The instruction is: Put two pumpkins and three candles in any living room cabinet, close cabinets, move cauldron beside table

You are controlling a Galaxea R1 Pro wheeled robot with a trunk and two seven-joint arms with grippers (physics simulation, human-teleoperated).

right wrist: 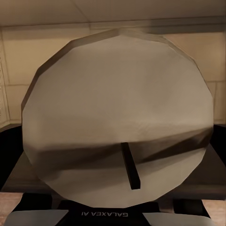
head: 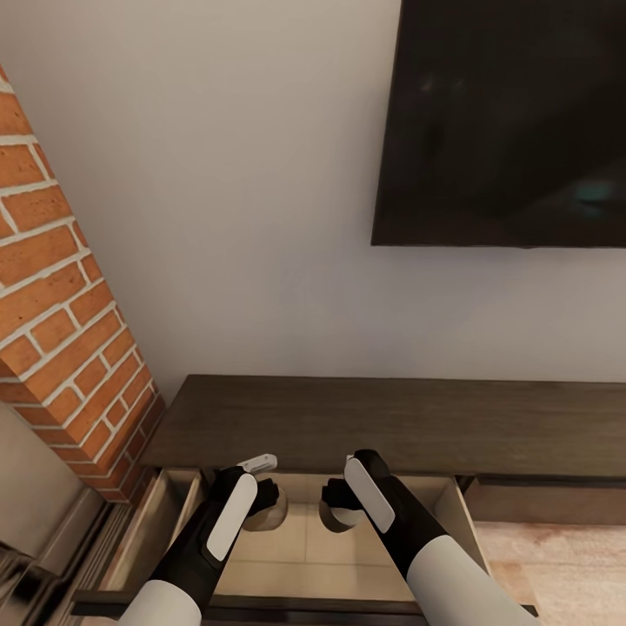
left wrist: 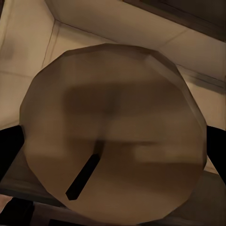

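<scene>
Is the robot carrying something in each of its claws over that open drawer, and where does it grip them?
Yes: each gripper, left and right, holds a candle by its round sides, wick end toward the wrist camera, over the cabinet's open drawer.

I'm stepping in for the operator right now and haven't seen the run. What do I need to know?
Left gripper: shut on a candle, held over the cabinet's open drawer.
Right gripper: shut on a second candle, over the same drawer.
Done: drawer pulled open, two candles carried here.
Left: release both candles inside, close the drawer; third candle, pumpkins and cauldron aren't visible from here.
</scene>
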